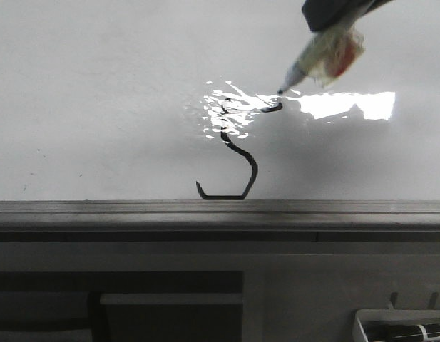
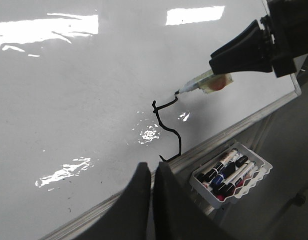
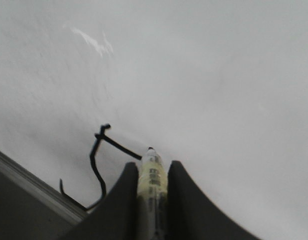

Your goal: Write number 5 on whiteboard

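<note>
The whiteboard (image 1: 98, 92) (image 2: 69, 75) (image 3: 218, 75) stands upright, glossy, with glare patches. A black hooked number 5 (image 1: 237, 153) (image 2: 168, 131) (image 3: 95, 160) is drawn close to its bottom edge. My right gripper (image 1: 337, 11) (image 2: 243, 50) (image 3: 152, 167) is shut on a pale marker (image 1: 323, 53) (image 2: 201, 82) (image 3: 153, 175). The marker's dark tip sits at the free end of the figure's top bar; whether it touches the board I cannot tell. My left gripper (image 2: 153, 167) is held back from the board, shut with nothing in it.
A grey metal edge strip (image 1: 220, 210) (image 2: 233, 127) borders the board. Past it a white tray (image 2: 228, 172) (image 1: 401, 328) holds several markers. Dark grey panels (image 1: 120, 299) lie below the edge.
</note>
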{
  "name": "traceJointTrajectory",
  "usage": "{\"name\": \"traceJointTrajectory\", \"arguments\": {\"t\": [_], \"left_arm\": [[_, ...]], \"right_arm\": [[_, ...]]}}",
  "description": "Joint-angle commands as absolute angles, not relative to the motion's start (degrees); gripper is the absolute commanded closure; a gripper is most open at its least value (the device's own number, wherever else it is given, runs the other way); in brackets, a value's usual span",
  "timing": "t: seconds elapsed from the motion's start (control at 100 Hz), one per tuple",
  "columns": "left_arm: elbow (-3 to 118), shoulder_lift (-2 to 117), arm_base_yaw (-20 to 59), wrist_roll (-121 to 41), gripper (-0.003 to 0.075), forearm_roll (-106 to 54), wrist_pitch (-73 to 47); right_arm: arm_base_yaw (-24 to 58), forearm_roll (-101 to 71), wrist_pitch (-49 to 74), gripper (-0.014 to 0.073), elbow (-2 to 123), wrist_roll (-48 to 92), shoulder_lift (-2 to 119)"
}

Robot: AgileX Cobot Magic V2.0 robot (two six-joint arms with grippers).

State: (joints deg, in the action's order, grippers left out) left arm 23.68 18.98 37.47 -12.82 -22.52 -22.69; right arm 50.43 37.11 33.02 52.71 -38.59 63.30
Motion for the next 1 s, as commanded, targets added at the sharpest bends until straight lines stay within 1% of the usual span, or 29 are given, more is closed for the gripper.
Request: {"name": "traceJointTrajectory", "arguments": {"t": [0.0,0.04,0.08,0.11,0.15,0.16,0.18,0.19,0.23,0.26,0.3,0.39,0.44,0.6,0.68,0.81,0.99], "left_arm": [[25.9,19.4,37.3,-12.3,0.0732,-24.7,-17.8],[26.9,19.7,37.3,-12.3,0.0707,-24.8,-18.2],[28.2,20.2,37.3,-13.0,0.0651,-24.7,-19.0],[29.2,20.9,37.3,-14.3,0.0599,-24.5,-20.0],[31.0,22.0,37.3,-16.1,0.0505,-24.5,-21.3],[31.3,22.5,37.3,-17.0,0.0470,-24.5,-21.9],[32.2,23.4,37.3,-18.3,0.0437,-24.5,-22.7],[32.5,23.7,37.3,-18.8,0.0404,-24.5,-22.9],[34.4,25.8,37.3,-22.0,0.0320,-24.5,-24.9],[35.6,27.4,37.3,-24.3,0.0281,-24.5,-26.3],[37.5,30.1,37.3,-28.0,0.0250,-24.5,-28.9],[41.5,36.3,37.3,-36.7,0.0253,-25.1,-35.0],[43.3,39.6,37.3,-40.3,0.0271,-26.3,-37.3],[46.7,47.9,37.3,-49.1,0.0303,-32.2,-40.6],[47.6,50.5,37.3,-53.5,0.0303,-36.1,-41.5],[48.2,53.5,37.3,-60.1,0.0303,-41.4,-41.6],[48.2,55.6,37.3,-65.1,0.0303,-46.3,-45.1]], "right_arm": [[53.4,40.3,24.3,0.0639,54.5,-37.4,58.4],[54.7,40.3,23.1,0.0640,54.5,-37.1,57.4],[55.9,40.6,23.0,0.0640,54.5,-37.0,56.6],[56.6,40.6,23.4,0.0640,54.5,-36.4,56.2],[57.6,40.6,24.0,0.0640,54.4,-35.0,56.0],[57.9,40.6,24.0,0.0640,54.4,-34.4,56.0],[58.2,40.6,24.3,0.0640,54.4,-33.5,56.0],[58.5,40.6,24.2,0.0641,54.3,-33.1,56.0],[59.2,40.4,24.0,0.0648,54.0,-31.4,56.3],[59.7,40.0,23.8,0.0648,53.9,-30.7,56.6],[60.3,38.9,23.8,0.0651,53.7,-29.5,57.2],[61.3,34.9,23.8,0.0662,53.7,-25.6,58.7],[61.8,32.5,24.0,0.0662,53.7,-22.6,59.5],[61.9,25.3,27.5,0.0662,53.7,-14.5,60.3],[61.9,23.0,29.5,0.0662,53.4,-11.2,60.4],[61.9,16.9,29.5,0.0662,52.8,-4.0,60.4],[61.9,10.9,26.9,0.0662,52.8,1.8,60.4]]}}
